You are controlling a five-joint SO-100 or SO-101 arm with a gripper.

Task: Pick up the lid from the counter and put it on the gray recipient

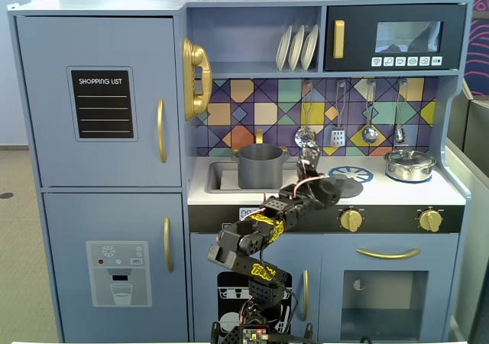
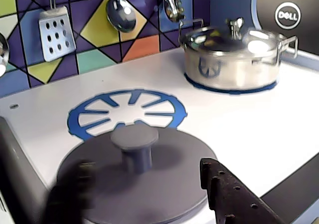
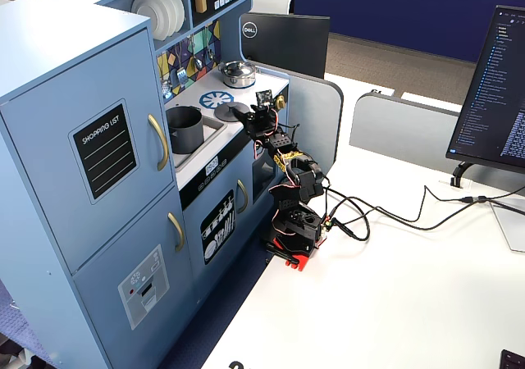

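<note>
In the wrist view the lid point(image 2: 137, 181) lies flat on the counter point(image 2: 239, 129), its centre knob standing upright in the lower middle of the picture. The lid's far edge overlaps the near rim of the blue printed burner point(image 2: 127, 117), which lies at 12 o'clock from the knob. The gripper point(image 2: 144, 184) straddles the lid: one dark, toothed finger point(image 2: 224, 191) rises at about 4 o'clock from the knob, over the lid's rim, and a blurred dark finger sits at about 8 o'clock, low over the disc. The fingers stand apart with the knob between them; neither touches the knob, and whether they touch the disc cannot be told.

At 1 o'clock from the lid, well apart, the shiny silver pot point(image 2: 232, 59) stands with its own lid on. A slotted spatula point(image 2: 56, 32) and a ladle point(image 2: 121, 12) hang on the tiled wall behind.

In a fixed view the gray recipient point(image 1: 260, 166) stands upright in the sink, uncovered, at 9 o'clock from the lid point(image 1: 344, 185) and apart from it. The arm point(image 1: 263, 229) reaches up from below the counter edge.
</note>
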